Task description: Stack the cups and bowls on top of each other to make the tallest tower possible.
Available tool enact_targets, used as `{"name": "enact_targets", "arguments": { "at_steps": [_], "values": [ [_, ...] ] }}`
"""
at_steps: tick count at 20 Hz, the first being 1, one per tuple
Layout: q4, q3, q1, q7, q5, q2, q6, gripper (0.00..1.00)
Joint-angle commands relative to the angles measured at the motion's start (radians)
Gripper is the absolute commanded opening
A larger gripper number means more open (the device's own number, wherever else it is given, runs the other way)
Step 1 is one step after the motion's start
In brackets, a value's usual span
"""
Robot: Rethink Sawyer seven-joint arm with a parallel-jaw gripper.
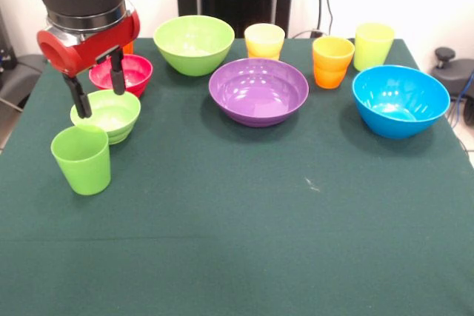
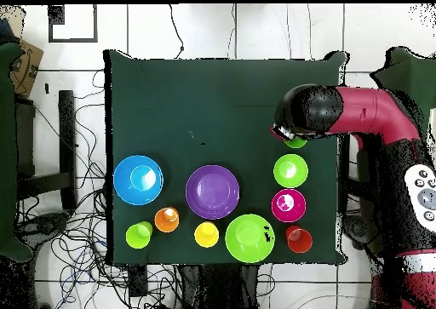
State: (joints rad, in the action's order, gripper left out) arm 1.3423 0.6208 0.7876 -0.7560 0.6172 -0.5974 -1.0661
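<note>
My gripper (image 1: 101, 101) is open and empty, its two black fingers (image 1: 117, 72) hanging over the green cup in front of the small lime green bowl (image 1: 105, 114). The green cup (image 1: 81, 159) stands upright just in front of that bowl. In the overhead view the arm's head covers most of this cup (image 2: 295, 141) and hides the gripper. The small red bowl (image 1: 122, 73) sits behind the small green bowl (image 2: 290, 170). The large lime green bowl (image 1: 194, 44), purple bowl (image 1: 258, 90) and blue bowl (image 1: 400, 99) stand apart. No cup or bowl is stacked on another.
An orange-yellow cup (image 1: 264, 40), an orange cup (image 1: 332, 62) and a yellow-green cup (image 1: 373, 45) stand along the far side. A red-orange cup (image 2: 299, 238) sits near the robot's corner. The near half of the green table (image 1: 244, 242) is bare cloth.
</note>
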Motion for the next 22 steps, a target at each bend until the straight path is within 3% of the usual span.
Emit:
{"name": "enact_targets", "arguments": {
  "at_steps": [1,22],
  "values": [
    [0.056,0.029,-0.016,0.041,-0.012,0.028,0.062,1.00],
    [-0.052,-0.010,-0.028,0.112,0.095,0.123,0.086,1.00]
  ]
}}
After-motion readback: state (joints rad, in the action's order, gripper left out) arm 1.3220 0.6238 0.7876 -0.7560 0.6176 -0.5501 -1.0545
